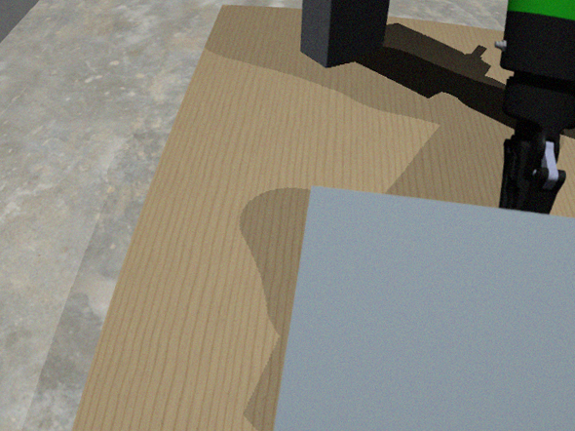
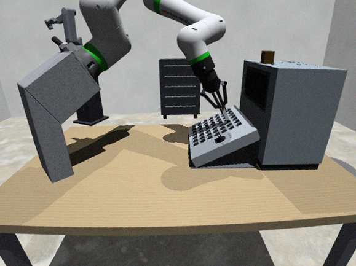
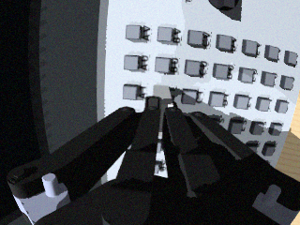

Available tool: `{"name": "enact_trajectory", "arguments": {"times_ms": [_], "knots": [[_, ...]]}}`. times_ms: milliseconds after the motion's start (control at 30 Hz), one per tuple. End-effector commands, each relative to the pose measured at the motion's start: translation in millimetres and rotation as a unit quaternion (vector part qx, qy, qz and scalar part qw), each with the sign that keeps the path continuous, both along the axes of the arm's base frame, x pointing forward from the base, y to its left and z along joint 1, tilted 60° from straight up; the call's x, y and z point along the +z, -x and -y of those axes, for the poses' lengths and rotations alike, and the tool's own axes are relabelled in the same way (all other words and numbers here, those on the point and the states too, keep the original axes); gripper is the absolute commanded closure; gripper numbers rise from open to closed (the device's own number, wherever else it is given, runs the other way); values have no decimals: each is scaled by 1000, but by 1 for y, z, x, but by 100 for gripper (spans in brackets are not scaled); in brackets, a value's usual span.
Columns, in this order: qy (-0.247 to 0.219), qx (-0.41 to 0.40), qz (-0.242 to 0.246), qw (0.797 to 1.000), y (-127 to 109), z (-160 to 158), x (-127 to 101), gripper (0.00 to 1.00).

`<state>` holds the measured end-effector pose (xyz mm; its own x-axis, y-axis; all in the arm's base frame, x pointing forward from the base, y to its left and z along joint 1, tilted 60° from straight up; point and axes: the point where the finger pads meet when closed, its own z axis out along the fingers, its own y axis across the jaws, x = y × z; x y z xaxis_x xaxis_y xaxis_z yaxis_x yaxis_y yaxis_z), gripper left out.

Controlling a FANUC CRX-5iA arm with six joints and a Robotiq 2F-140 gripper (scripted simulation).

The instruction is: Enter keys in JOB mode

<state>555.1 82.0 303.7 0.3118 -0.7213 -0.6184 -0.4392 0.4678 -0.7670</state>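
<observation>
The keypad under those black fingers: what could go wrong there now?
The gripper is shut with its tips close over the keypad. The keys sit in tight rows, so a small sideways error might press a neighbour. The fingers also hide some keys from the wrist view, so a wrong press could be hard to spot.

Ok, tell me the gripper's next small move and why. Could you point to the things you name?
I'd probably back the shut gripper (image 1: 524, 203) (image 2: 226, 118) (image 3: 159, 97) slightly off the sloped keypad (image 2: 202, 153) (image 3: 114, 70). Its fingertips are right at the keys, partly blocking the wrist view, and I can't read the name there; a wrong key would likely spoil the sequence.
</observation>
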Motion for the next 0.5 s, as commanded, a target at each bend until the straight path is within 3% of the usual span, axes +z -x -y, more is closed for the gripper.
{"name": "enact_trajectory", "arguments": {"times_ms": [0,467], "knots": [[0,0,0,1000,0,0,0,100],[0,0,0,1000,-5,-3,-1,100]]}}
